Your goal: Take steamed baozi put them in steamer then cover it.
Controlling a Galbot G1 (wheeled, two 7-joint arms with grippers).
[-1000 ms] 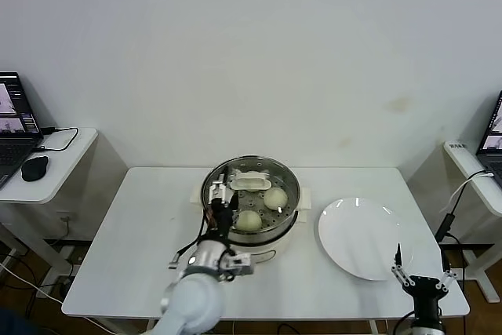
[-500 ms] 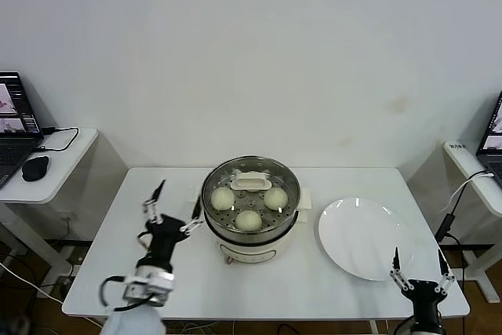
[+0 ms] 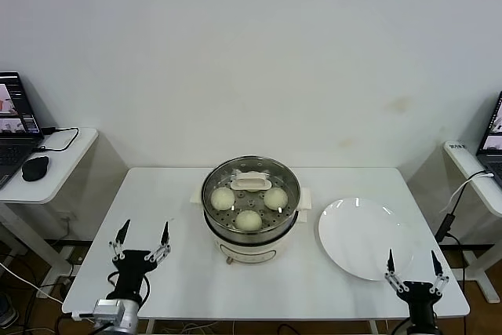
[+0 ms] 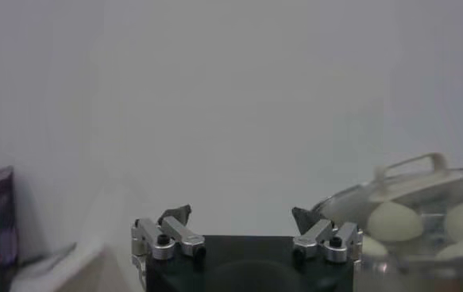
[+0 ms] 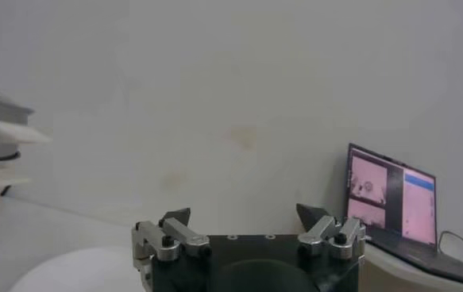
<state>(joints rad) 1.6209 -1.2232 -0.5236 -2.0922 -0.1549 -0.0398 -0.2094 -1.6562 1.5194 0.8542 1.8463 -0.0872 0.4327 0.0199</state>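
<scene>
The steamer (image 3: 250, 208) stood at the middle of the white counter (image 3: 157, 209), its glass lid (image 3: 251, 183) on, three steamed baozi (image 3: 249, 220) visible inside. The left tool (image 3: 142, 234) hung released and empty at the counter's near left edge. The right tool (image 3: 411, 261), also spread and empty, sat beside the white plate (image 3: 357, 233).

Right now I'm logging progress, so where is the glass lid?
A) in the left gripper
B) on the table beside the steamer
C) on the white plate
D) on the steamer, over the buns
D: the glass lid sits on the steamer, with three baozi visible beneath it.
</scene>
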